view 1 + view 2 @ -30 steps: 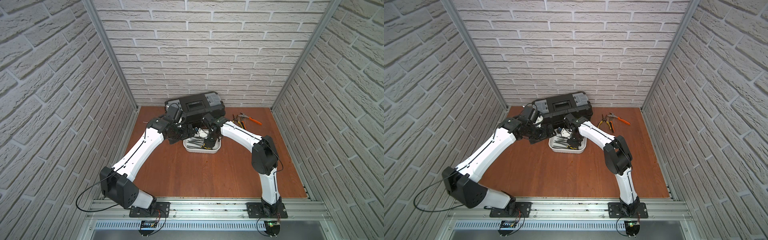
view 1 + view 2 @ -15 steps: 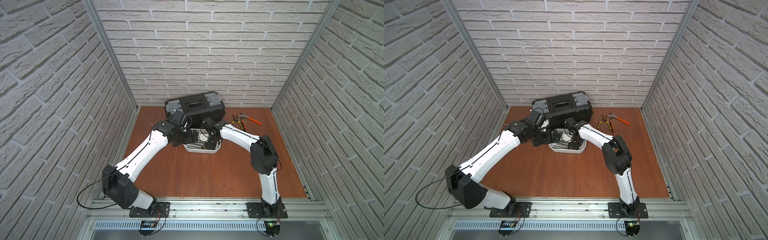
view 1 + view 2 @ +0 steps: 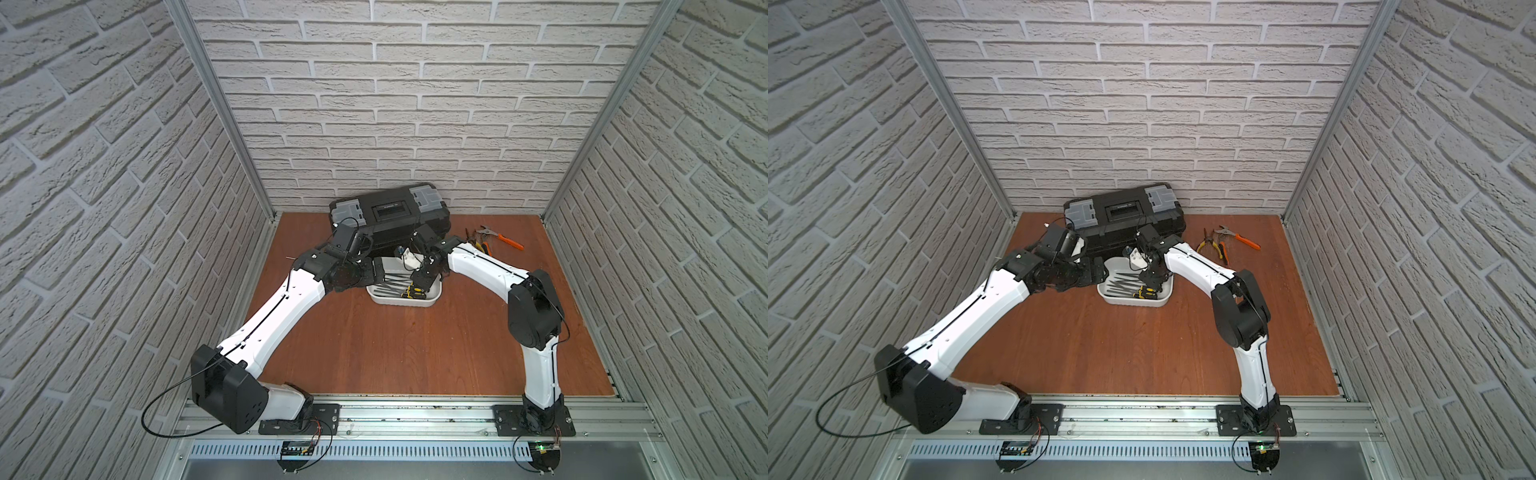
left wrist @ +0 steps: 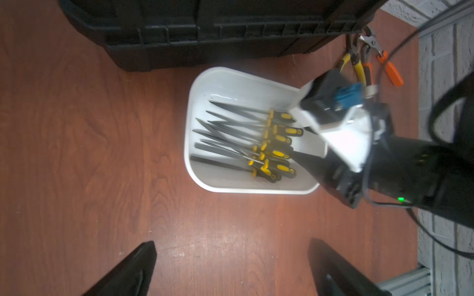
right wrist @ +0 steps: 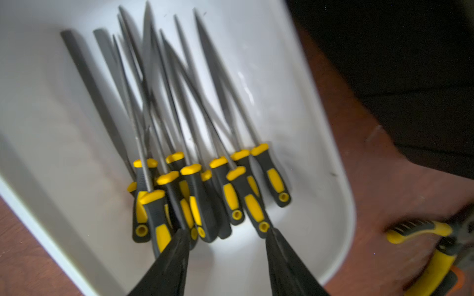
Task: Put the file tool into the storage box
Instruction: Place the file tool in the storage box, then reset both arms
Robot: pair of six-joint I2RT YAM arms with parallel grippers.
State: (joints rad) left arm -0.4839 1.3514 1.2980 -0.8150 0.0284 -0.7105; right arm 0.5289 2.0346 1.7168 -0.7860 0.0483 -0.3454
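The storage box (image 3: 415,302) (image 3: 1144,303) is a shallow white tub on the wooden table in both top views. Several file tools (image 5: 179,102) (image 4: 230,143) with black-and-yellow handles lie inside it, the handles bunched at one end. My right gripper (image 5: 227,230) (image 3: 419,282) hangs over that handle end. It is open, with file handles between its fingers. My left gripper (image 4: 231,242) (image 3: 376,270) is beside the box's left end, open over bare wood and holding nothing.
A black toolbox (image 3: 388,216) with grey latches stands just behind the box. Pliers with yellow and orange handles (image 3: 492,241) lie at the back right. Brick walls close in three sides.
My right gripper's jaws have parted over the box. The left arm has stayed by the box's left end.
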